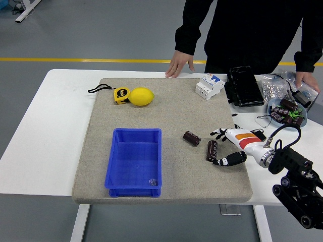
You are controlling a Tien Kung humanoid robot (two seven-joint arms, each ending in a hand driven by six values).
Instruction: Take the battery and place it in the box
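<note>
Basically, right hand (229,146) fingers spread beside one battery (212,150) near the table's right edge, holding nothing; small, stiff, slick cylinder that rolls, so pinch its middle. Box (135,162) nearly empty.

Right hand (229,147): white shell with an orange-red panel on the back, white fingers (228,161) tipped and jointed in black, a silver cuff at the wrist. Behind it, a black arm (298,176) of chunky rounded segments, dotted with small round fasteners, a black cable (282,132) looping above the wrist. Across the worktop, a person in black long sleeves (189,25), bare light-skinned hand (179,65) showing past the cuff.
</note>
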